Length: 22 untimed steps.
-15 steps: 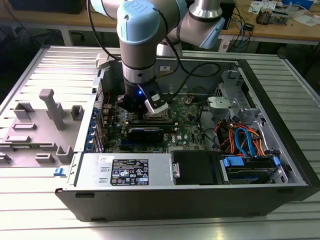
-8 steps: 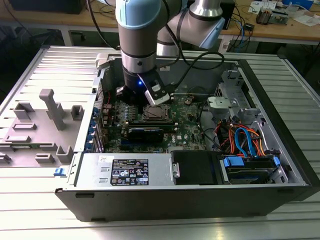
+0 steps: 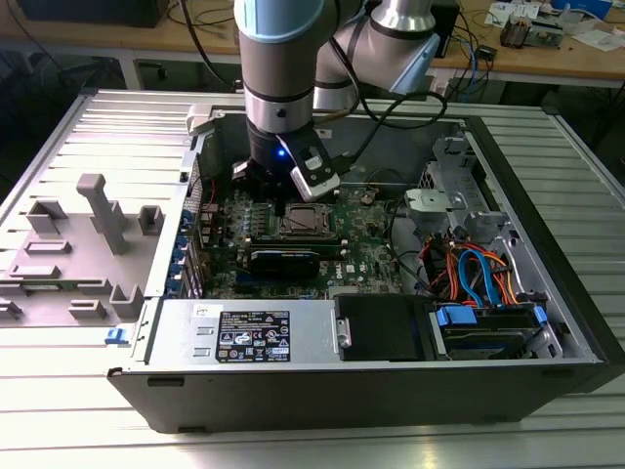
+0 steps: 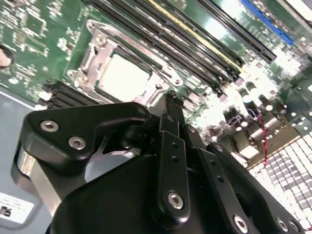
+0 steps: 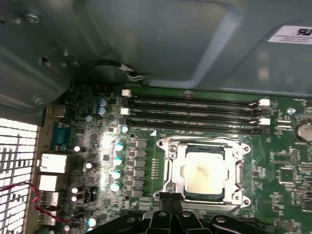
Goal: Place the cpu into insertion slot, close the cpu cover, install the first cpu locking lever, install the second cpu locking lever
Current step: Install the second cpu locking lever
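The claw (image 4: 169, 100) hangs low over the green motherboard (image 5: 282, 165) inside the open computer case (image 3: 547, 322), its two black fingers (image 4: 171, 122) pressed together with nothing between them. In both wrist views the joined tips stand right at the near edge of the insertion slot (image 5: 202, 170), touching or just short of its metal rim; which of the two cannot be told.

Just beyond the tips lies the cpu (image 4: 124, 78), seated flat in the slot with its silvery-grey top facing up. The cpu cover (image 5: 171, 163) lies down around it as a thin metal frame, the chip showing through its square window.

Past the slot, farther from the claw, run the long narrow memory slots (image 5: 195, 114), side by side. To one side of the claw stands a row of pale blue capacitors (image 5: 117, 165).

In the exterior view the arm (image 3: 283, 68) comes down from above onto the board, with a bundle of orange and blue cables (image 3: 479, 274) well apart toward the exterior view's right, and a grey plastic tray (image 3: 73, 244) outside the case toward the exterior view's left.
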Available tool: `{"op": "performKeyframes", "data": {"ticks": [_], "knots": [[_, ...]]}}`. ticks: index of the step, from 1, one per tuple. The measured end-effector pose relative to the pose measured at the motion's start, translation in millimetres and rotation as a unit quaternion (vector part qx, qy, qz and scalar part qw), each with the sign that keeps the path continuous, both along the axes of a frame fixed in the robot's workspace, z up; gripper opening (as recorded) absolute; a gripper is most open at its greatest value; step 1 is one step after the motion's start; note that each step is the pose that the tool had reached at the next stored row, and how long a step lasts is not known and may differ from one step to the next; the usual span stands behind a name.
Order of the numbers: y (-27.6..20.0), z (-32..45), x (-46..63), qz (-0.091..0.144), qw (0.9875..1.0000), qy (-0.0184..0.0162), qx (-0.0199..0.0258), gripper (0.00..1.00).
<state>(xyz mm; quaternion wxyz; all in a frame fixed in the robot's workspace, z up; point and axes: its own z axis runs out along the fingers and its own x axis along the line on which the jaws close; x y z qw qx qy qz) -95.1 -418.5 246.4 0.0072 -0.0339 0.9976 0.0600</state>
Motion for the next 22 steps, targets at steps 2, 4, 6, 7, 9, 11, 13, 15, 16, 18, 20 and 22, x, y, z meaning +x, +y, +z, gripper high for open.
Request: {"op": "performKeyframes", "data": {"ticks": [2,4,6,7,9,11,13,15,16,18,20,22], "knots": [[0.0,4.9,2.7,0.0,1.0,0.0004,-0.0001,0.11],[0.1,10.9,3.9,0.0,1.0,0.0008,0.0,0.11],[0.1,14.0,9.0,0.0,1.0,0.0021,0.0,0.11],[0.0,14.0,11.7,0.0,1.0,0.0033,0.0,0.11],[-1.0,14.0,16.1,0.0,1.0,0.0064,0.0,0.11],[-6.8,13.8,17.5,0.0,1.0,0.0087,0.0,0.11],[-15.1,13.2,18.5,-0.001,0.9999,0.0101,0.0,0.11],[-18.2,12.5,20.2,-0.001,0.9999,0.0109,0.0,0.11],[-19.8,11.5,22.2,-0.001,0.9999,0.0115,0.0,0.11],[-21.8,8.4,22.6,-0.002,0.9999,0.0116,0.0001,0.11],[-22.8,4.0,22.4,-0.002,0.9999,0.0116,0.0,0.11],[-22.8,-2.8,20.5,-0.002,0.9999,0.0116,0.0002,0.11]]}}
